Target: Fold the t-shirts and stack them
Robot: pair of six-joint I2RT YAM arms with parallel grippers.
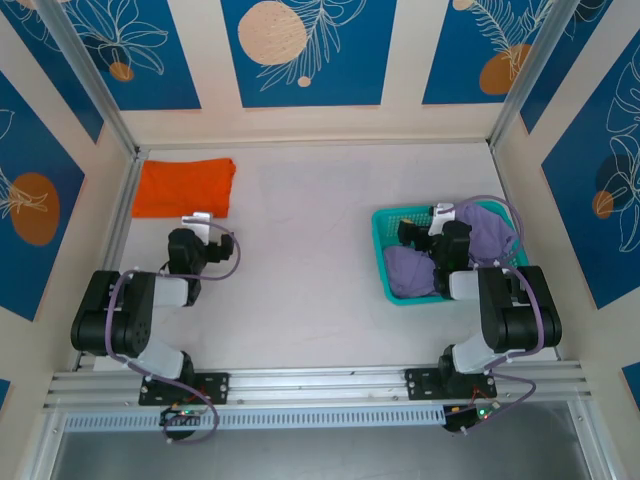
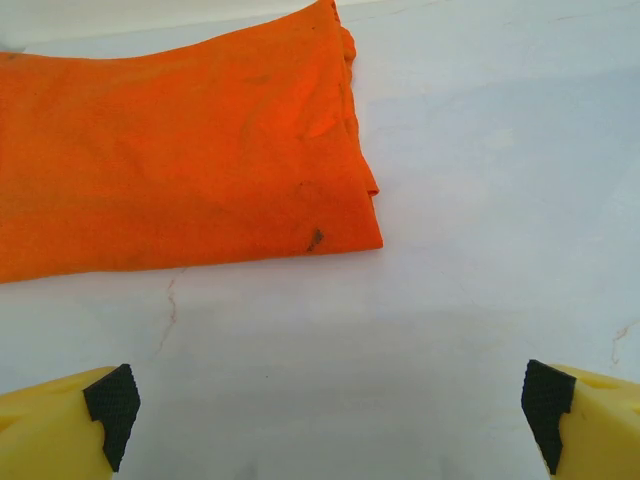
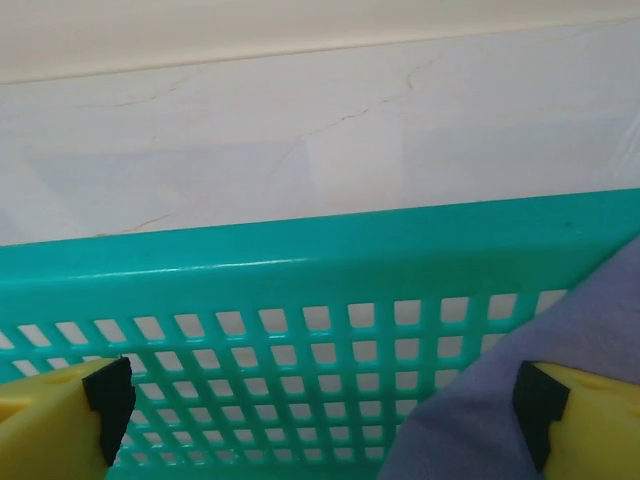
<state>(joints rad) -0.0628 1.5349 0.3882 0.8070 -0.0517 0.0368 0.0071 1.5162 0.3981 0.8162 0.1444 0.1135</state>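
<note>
T-shirts: the orange t-shirt [image 1: 185,187] lies folded flat at the far left of the table [image 1: 310,240]. The lavender t-shirt [image 1: 408,270] lies crumpled inside the teal basket [image 1: 383,232] at the right.
Left gripper [image 2: 330,425]: released and empty, its jaws wide apart. It hovers near the orange fold's near edge without touching it.
Right gripper [image 3: 325,425]: released, its jaws wide apart. It sits over the basket's mesh wall, with lavender cloth beside its right finger.
Step in hand (judged): lifting the lavender t-shirt out of the basket for folding.
How to do it well: bring the fingers down onto cloth, clear of the mesh. Pinch one gathered ridge of cloth, then lift straight up so the basket does not drag along.
Hidden: your right arm covers the basket's middle in the top view. You cannot make out any chest lettering, nor tell whether more cloth lies beneath.
</note>
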